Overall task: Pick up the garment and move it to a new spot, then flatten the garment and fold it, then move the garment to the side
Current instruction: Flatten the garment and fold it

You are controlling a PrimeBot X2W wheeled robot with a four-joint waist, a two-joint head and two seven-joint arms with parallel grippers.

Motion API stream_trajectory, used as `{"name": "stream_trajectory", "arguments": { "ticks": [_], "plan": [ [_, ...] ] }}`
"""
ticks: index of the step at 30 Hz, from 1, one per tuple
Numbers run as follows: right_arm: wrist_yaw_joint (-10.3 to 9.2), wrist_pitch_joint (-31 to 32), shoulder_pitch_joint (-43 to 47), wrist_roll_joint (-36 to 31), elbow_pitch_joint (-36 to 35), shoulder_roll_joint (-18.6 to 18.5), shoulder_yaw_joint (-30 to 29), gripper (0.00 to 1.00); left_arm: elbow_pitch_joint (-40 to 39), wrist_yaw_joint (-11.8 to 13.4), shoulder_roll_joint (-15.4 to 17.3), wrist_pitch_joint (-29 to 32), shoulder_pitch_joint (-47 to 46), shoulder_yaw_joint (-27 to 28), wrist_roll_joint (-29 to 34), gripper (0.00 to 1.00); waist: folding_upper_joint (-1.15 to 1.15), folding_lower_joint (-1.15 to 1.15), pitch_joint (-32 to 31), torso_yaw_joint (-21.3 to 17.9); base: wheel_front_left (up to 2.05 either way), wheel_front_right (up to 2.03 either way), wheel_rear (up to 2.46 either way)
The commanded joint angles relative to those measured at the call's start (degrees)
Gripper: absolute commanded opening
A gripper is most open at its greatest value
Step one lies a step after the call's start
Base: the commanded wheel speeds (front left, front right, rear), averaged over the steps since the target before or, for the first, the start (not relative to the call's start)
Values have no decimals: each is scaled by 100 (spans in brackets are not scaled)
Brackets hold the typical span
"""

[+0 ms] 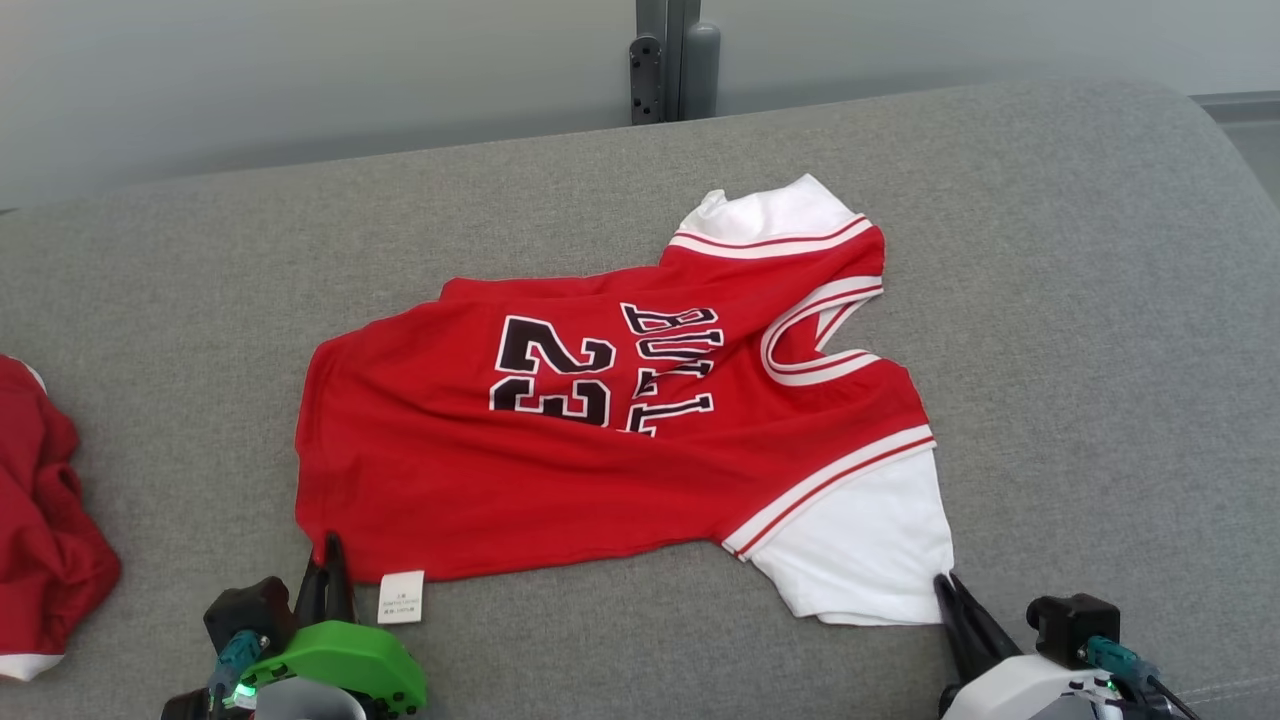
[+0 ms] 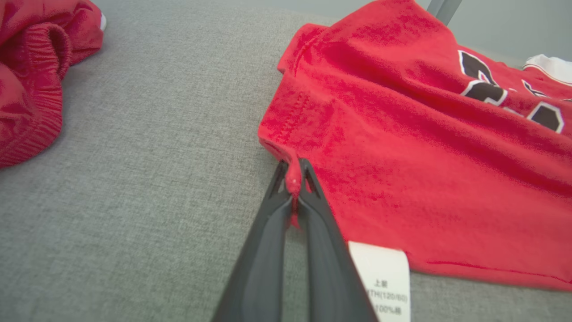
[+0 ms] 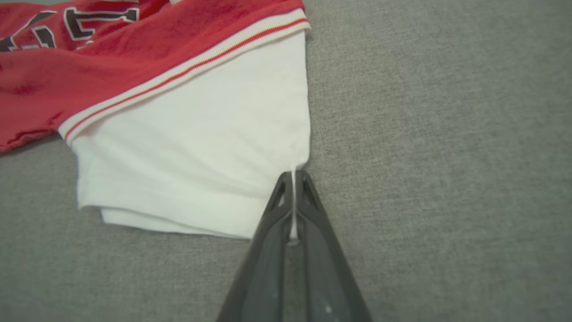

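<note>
The garment (image 1: 620, 430) is a red jersey with white sleeves and a black "23", spread on the grey couch with wrinkles across its middle. My left gripper (image 1: 330, 548) is shut on its near hem corner; the left wrist view shows red cloth (image 2: 293, 181) pinched between the dark fingers (image 2: 268, 232). My right gripper (image 1: 945, 585) is shut on the near corner of the white sleeve (image 3: 201, 147), with a thin fold of white cloth (image 3: 293, 210) caught between its fingers (image 3: 315, 237). A white care label (image 1: 401, 597) sticks out from the hem beside the left gripper.
Another crumpled red garment (image 1: 45, 520) lies at the couch's left edge, seen too in the left wrist view (image 2: 31, 76). Bare grey cushion (image 1: 1080, 330) stretches to the right of the jersey and behind it. A grey post (image 1: 675, 60) stands behind the couch back.
</note>
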Motion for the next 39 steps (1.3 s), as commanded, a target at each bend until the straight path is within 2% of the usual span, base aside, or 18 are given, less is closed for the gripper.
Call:
{"name": "stream_trajectory", "arguments": {
  "ticks": [1,7,12,17,23,28,32,34,39],
  "plan": [
    [-9,23,-81,39,-132,-61,14,0,-81,-33,23,6,-4,33,98,0,0,0,-23,2,0,0,0],
    [-9,16,-535,328,-1018,-191,-167,0,-650,-121,24,5,-194,164,245,0,0,0,-188,0,0,0,0],
    [-9,16,-1300,515,-1820,-348,-345,0,-1300,-381,50,4,-630,466,557,0,0,0,-422,8,0,0,0],
    [-9,16,-2201,704,-2334,-592,-567,0,-1628,-724,303,4,-1324,578,876,0,0,0,-620,41,0,0,0],
    [-9,16,-3195,784,-2641,-880,-711,0,-1614,-919,707,4,-2323,513,1119,0,0,0,-762,42,0,0,0],
    [-9,16,-3912,821,-2735,-1119,-761,0,-1687,-983,966,162,-3082,486,1152,0,0,0,-789,42,0,0,0],
    [-9,17,-4379,766,-2524,-1328,-687,0,-1701,-984,1090,427,-3463,454,1152,0,0,0,-606,42,0,0,0],
    [-10,16,-4624,737,-2325,-1425,-635,0,-1677,-972,1150,550,-3645,428,1181,0,0,0,-365,54,0,0,0],
    [-10,17,-5223,699,-1736,-1500,-580,0,-1433,-913,1059,664,-4038,344,1153,0,0,0,504,119,0,0,0]
  ]
}}
